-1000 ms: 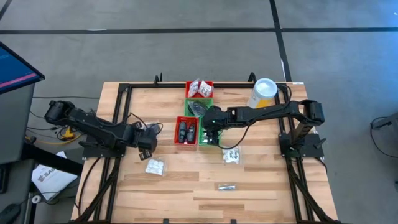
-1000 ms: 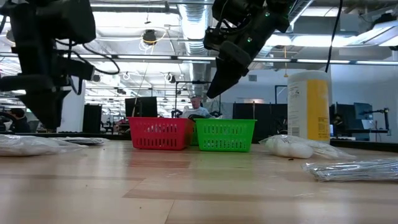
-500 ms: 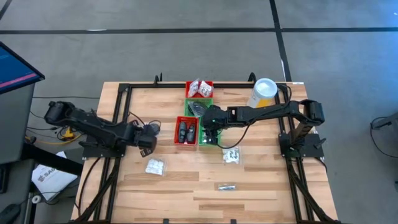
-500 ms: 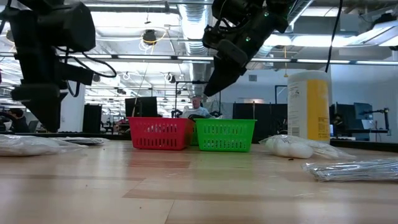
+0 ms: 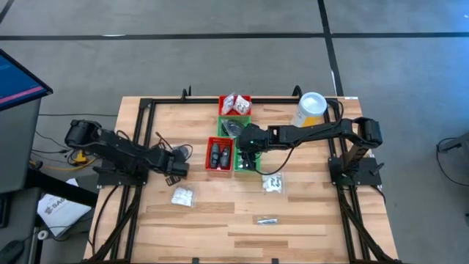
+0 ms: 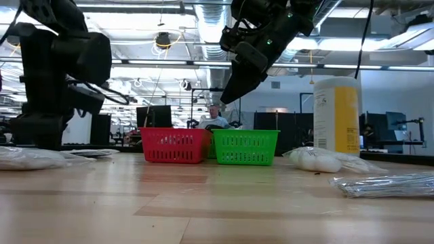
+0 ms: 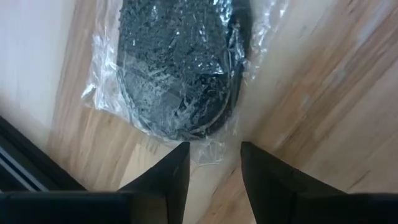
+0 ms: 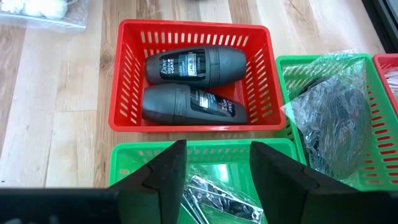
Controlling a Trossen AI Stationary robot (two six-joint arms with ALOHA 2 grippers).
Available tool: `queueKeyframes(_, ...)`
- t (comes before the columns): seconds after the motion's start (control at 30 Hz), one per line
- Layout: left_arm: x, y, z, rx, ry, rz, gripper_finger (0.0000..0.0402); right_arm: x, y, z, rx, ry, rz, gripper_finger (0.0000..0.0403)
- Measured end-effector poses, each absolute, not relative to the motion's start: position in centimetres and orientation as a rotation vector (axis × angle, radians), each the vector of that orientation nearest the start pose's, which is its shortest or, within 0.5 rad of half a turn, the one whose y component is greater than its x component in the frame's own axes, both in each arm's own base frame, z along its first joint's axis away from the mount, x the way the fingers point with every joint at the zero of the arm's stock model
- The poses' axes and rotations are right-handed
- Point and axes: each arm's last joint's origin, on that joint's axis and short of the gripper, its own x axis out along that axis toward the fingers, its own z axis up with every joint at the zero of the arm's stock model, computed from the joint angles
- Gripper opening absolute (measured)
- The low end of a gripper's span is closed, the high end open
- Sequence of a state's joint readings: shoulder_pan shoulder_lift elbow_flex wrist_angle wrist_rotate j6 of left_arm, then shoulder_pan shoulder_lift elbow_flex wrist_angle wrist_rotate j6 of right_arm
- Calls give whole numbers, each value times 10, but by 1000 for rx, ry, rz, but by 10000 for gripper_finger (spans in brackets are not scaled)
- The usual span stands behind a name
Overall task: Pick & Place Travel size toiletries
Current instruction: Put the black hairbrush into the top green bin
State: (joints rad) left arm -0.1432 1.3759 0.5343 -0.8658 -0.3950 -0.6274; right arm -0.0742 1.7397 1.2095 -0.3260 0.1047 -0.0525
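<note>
The left gripper (image 5: 178, 163) is seen low over the worktop (image 5: 308, 220) at about 9 o'clock of the trays, its jaws spread and holding nothing; just ahead of them, in the left wrist view, a dark round tin (image 7: 180, 68) in crinkled clear wrap is seen, its far edge cut off by the frame, so its full outline cannot be made out. In the high view this tin is largely masked by the gripper. The right gripper (image 5: 248, 143) is held above the trays near the worktop's centre, jaws parted and empty; the front green tray (image 8: 134, 163) below it is half hidden by the fingers (image 8: 163, 177), and only part of a silvery wrapped item (image 8: 214, 191) in it can be seen. Two dark bottles (image 8: 194, 65) lie side by side in the red tray (image 8: 127, 93), long axes parallel, caps pointing opposite ways; in the neighbouring green tray (image 8: 367, 168) a wrapped dark item (image 8: 329, 118) is partly cut off. A white sachet (image 5: 182, 196) lies at 7 o'clock of the trays, another sachet (image 5: 272, 183) at 5 o'clock, and a silvery tube (image 5: 267, 219) nearer the front edge, its long axis across the worktop. The far red tray (image 5: 235, 103) holds white packs that are too small to tell apart.
</note>
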Motion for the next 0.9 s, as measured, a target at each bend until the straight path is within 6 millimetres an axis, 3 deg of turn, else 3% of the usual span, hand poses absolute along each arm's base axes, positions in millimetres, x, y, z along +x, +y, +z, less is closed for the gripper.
queueKeyframes(0.27,167,-12,120,41,1527,661,122,368,-30,219,-63,862,-145,164)
queueKeyframes(0.47,168,-11,119,63,1496,684,13,368,-30,219,-65,862,-144,166)
queueKeyframes(0.9,177,-13,127,40,1447,707,0,368,-30,219,-69,863,-142,162)
